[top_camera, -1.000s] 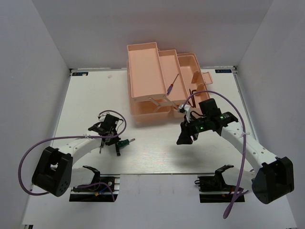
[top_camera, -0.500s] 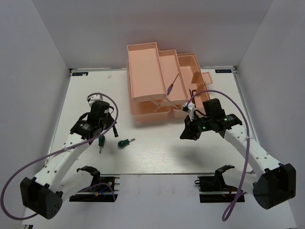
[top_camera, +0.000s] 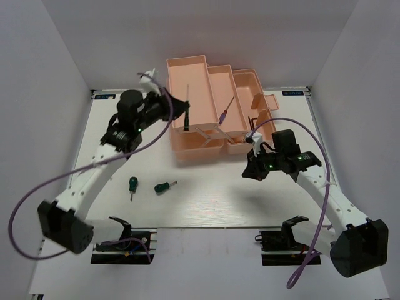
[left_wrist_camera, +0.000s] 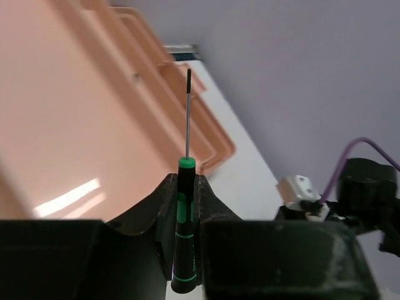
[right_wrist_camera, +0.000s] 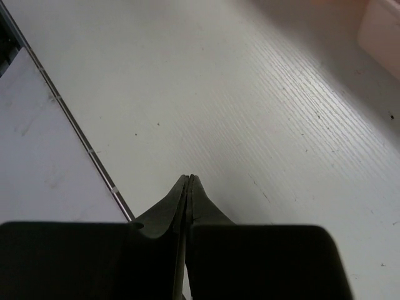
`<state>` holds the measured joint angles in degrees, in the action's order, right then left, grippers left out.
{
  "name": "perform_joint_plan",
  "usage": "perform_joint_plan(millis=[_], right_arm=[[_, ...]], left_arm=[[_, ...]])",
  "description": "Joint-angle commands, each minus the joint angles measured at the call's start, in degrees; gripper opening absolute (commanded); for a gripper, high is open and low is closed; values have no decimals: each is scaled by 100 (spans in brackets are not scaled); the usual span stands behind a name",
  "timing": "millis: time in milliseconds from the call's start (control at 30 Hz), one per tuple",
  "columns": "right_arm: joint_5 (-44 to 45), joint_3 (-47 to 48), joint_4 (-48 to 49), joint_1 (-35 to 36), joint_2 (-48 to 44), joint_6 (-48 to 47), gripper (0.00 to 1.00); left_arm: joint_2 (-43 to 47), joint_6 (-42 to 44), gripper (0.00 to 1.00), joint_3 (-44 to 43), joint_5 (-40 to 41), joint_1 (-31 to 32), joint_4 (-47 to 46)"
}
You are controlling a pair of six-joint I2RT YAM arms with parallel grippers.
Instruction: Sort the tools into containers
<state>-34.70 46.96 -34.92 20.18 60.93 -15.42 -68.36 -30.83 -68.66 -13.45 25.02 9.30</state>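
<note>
The left arm stretches far forward, its gripper (left_wrist_camera: 186,182) clamped on a screwdriver (left_wrist_camera: 185,250) by the handle. The right arm is bent at the elbow, its gripper (right_wrist_camera: 189,182) pressed closed, empty, angled downward.

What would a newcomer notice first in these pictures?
The salmon-pink toolbox stands open at the far side of the table. The left pincer grips a green-and-black screwdriver over its left tray. Two stubby green screwdrivers lie on the table nearer the arms.
</note>
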Motion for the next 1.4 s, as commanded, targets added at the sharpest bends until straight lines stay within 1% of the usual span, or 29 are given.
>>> perform_joint_plan(millis=[0, 33, 100, 133, 233, 267, 400, 433, 467, 567, 633, 700, 800, 867, 933, 1033, 1067, 1100, 1133, 1167, 1200, 1300, 1367], right_arm=[[-2, -55, 161, -102, -37, -22, 0], [-37, -64, 161, -129, -37, -22, 0], [-54, -55, 161, -146, -28, -22, 0], [-72, -64, 161, -173, -19, -31, 0], [-90, -73, 161, -199, 33, -40, 0], [-90, -64, 178, -182, 25, -57, 0], [-142, -90, 161, -269, -2, -49, 0], [-151, -90, 143, -296, -54, -40, 0], [-160, -99, 160, -322, -55, -40, 0], [-169, -90, 152, -375, -116, -40, 0], [-178, -91, 143, -454, -186, -22, 0], [-213, -108, 152, -515, -213, 12, 0], [-265, -126, 161, -568, -327, 39, 0], [-292, -134, 178, -647, -388, 65, 0], [-318, -152, 178, -726, -450, 100, 0], [-389, -161, 178, -797, -459, 118, 0], [-423, -152, 196, -832, -459, 118, 3], [-459, -169, 187, -849, -450, 118, 9], [-494, -170, 161, -867, -450, 118, 20], [-529, -161, 178, -867, -424, 109, 34], [-599, -161, 196, -876, -432, 109, 40], [-749, -152, 125, -893, -415, -48, 49], [-959, -143, -14, -859, -389, -286, 50]], left_arm=[[-964, 33, 0, -769, -1781, 152, -1404], [-1204, 33, 0, -1215, -1914, 240, -1553], [-1670, -28, 0, -1657, -2230, 319, -1624], [-2142, -28, 0, -2068, -2301, 407, -1677], [-2777, -81, 0, -2826, -2302, 548, -1677], [-3136, -81, 0, -2993, -2189, 627, -1512], [-3814, -29, 0, -3784, -1425, 742, -1133], [-3921, -28, 0, -3916, -1223, 794, -1002], [-4018, 93, 0, -4022, -769, 855, -844], [-4352, 147, 0, -4286, -221, 970, -728], [-4615, 200, 0, -4733, -44, 970, -404], [-5037, 261, 0, -5181, 184, 1101, -236], [-5477, 367, 0, -5691, 729, 1216, 282], [-5530, 428, 0, -5763, 949, 1216, 449], [-5740, 498, 0, -5912, 1273, 1268, 869], [-5829, 569, 0, -6027, 1354, 1269, 1100], [-5890, 569, 0, -6027, 1354, 1269, 1248], [-5943, 569, 4, -6027, 1354, 1269, 1250], [-5944, 569, 9, -6079, 1354, 1269, 1302], [-6013, 569, 18, -6141, 1354, 1269, 1363], [-6014, 569, 35, -6141, 1276, 1269, 1364], [-6014, 569, 58, -6282, 1275, 1269, 1364], [-6014, 621, 63, -6501, 1222, 1321, 1417]])
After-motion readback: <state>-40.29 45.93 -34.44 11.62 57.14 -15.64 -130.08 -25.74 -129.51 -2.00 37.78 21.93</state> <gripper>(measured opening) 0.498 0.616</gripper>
